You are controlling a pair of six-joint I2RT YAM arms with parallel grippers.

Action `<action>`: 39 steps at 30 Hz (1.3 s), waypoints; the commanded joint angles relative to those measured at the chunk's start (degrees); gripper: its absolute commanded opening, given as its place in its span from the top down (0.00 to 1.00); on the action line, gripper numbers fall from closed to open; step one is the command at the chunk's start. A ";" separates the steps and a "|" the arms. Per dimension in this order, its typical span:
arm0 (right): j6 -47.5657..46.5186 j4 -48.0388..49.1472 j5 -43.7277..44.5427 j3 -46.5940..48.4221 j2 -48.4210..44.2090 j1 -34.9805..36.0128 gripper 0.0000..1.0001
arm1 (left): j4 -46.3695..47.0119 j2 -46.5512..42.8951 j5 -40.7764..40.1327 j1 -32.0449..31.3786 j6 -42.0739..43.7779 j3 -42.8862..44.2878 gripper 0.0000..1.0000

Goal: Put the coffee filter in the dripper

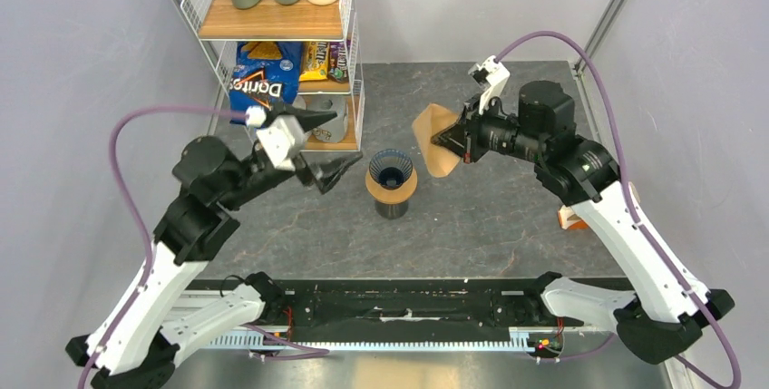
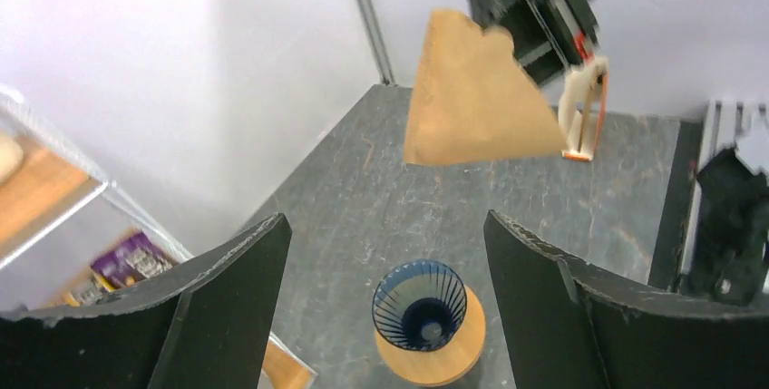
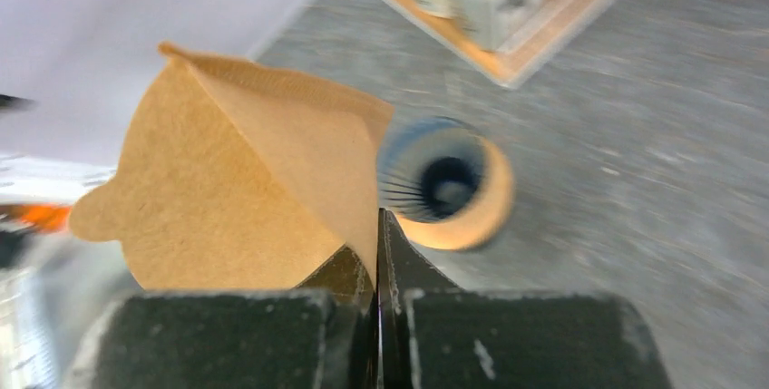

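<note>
The coffee filter [image 1: 435, 138] is a light-brown paper cone held in the air to the right of the dripper. My right gripper [image 1: 451, 142] is shut on its edge; the right wrist view shows the filter [image 3: 245, 180] pinched between the closed fingers [image 3: 399, 267]. The dripper [image 1: 391, 168], a dark blue ribbed cone, sits on a tan wooden ring [image 1: 391, 191] over a dark cup. My left gripper [image 1: 347, 141] is open and empty, left of the dripper. Between its fingers the left wrist view shows the dripper [image 2: 420, 305] below and the filter [image 2: 476, 99] above.
A wire shelf rack [image 1: 281, 17] stands at the back left with bottles, a Doritos bag [image 1: 263, 79] and snack packs. An orange-and-white holder [image 1: 569, 217] sits on the table by the right arm. Side walls close in the workspace.
</note>
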 commanded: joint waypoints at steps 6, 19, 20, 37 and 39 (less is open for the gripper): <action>23.82 18.21 -32.72 -5.91 -2.70 -0.54 1.00 | -0.27 -2.96 13.63 0.03 31.49 -11.20 0.14; 25.70 21.05 -34.09 -10.75 -1.72 -0.47 1.00 | -0.97 2.85 3.26 -10.65 37.98 -8.12 0.23; 25.49 20.68 -34.03 -10.72 -1.56 -0.47 1.00 | -0.78 3.23 2.71 -10.89 37.51 -7.73 0.25; 21.97 15.36 -29.03 -9.61 -1.12 -0.45 1.00 | -2.84 6.04 -1.21 -13.90 37.35 -4.82 0.76; 21.98 15.27 -28.62 -9.62 -1.09 -0.45 1.00 | -2.91 5.94 -1.25 -13.99 37.33 -4.84 0.79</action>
